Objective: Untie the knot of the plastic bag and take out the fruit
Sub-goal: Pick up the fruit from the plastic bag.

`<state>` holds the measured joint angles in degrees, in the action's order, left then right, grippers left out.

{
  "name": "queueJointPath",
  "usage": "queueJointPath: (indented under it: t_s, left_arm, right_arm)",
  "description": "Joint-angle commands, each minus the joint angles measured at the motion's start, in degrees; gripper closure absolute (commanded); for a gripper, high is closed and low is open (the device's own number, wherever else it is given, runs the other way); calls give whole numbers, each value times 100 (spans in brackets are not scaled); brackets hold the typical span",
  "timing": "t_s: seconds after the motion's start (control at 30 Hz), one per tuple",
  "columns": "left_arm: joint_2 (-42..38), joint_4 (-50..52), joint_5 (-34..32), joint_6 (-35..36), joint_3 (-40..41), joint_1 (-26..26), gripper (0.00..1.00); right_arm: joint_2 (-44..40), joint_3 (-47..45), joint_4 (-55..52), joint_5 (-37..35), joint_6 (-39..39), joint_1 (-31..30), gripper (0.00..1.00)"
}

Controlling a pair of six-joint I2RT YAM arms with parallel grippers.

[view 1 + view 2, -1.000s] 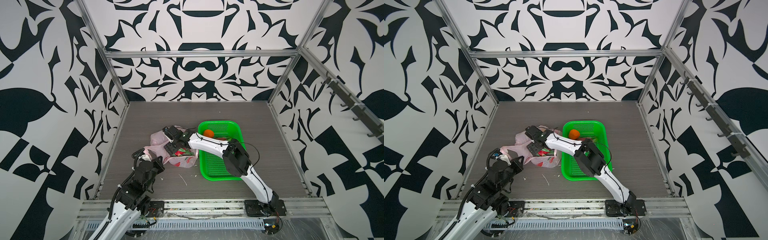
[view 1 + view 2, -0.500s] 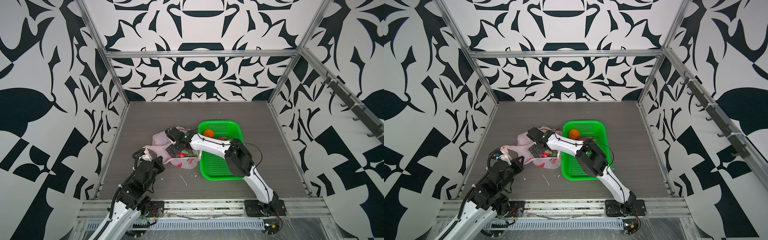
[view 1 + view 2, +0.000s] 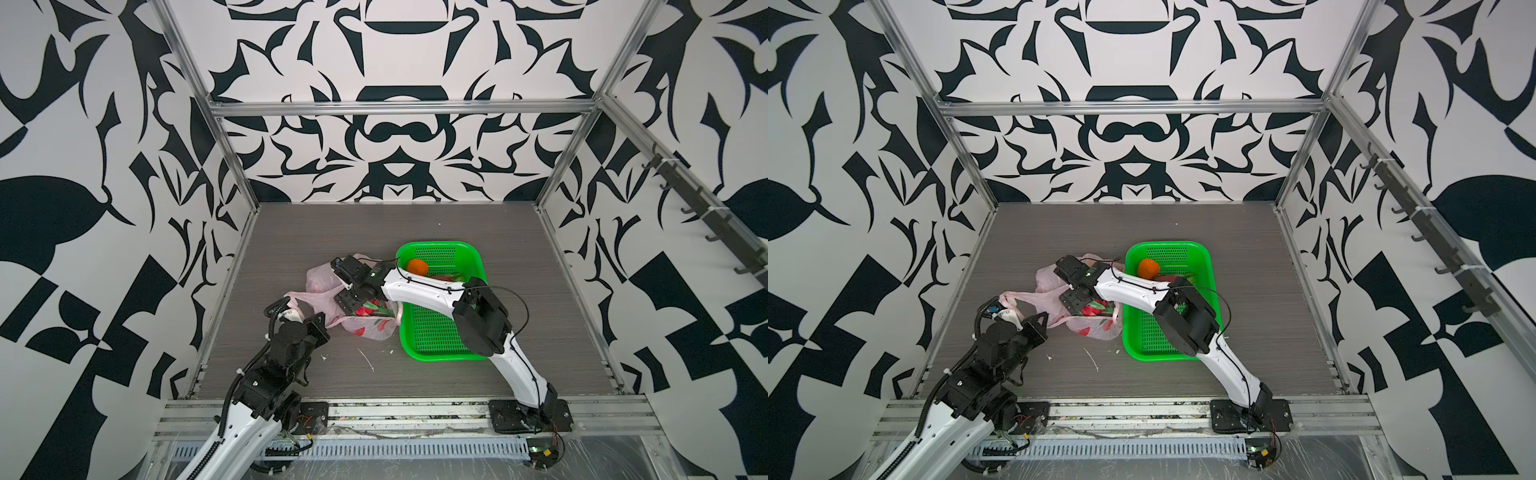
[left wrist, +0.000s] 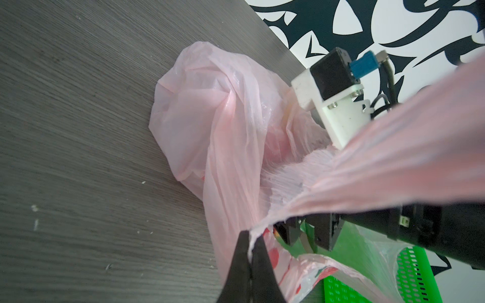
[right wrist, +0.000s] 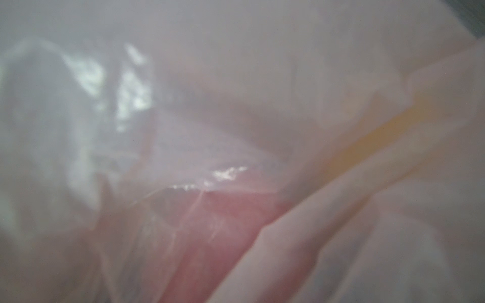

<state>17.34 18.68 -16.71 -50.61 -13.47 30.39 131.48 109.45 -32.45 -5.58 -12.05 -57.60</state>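
The left hand is pinched shut on a stretched edge of the plastic bag. The bag lies on the bench, just beside the green basket. The right hand reaches into the bag's mouth. Its fingers stand apart, and what lies between them is hidden. The right wrist view shows only blurred pink film. A dragon fruit shows through the bag, an orange ball sits in the basket, and the knot cannot be made out.

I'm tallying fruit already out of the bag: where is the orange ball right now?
In both top views the orange ball lies inside the green basket, in its far corner nearest the pink bag, just beyond the right arm.
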Motion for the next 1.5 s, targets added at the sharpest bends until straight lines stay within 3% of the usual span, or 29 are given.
queueJointPath:
  t_s: [0.0, 0.2, 0.77, 1.47]
  left_arm:
    - [15, -66, -52, -8, 64, 19, 100]
    - [71, -98, -44, -13, 78, 19, 100]
    - [291, -386, -17, 11, 91, 19, 100]
    - [1342, -1376, -300, 441, -195, 19, 100]
  right_arm:
    - [-157, -25, -262, 48, 150, -40, 62]
    - [-225, 98, -252, 97, 264, -40, 81]
    - [-577, 397, -497, 194, 351, -49, 86]
    - [-1049, 455, -674, 284, 651, -179, 98]
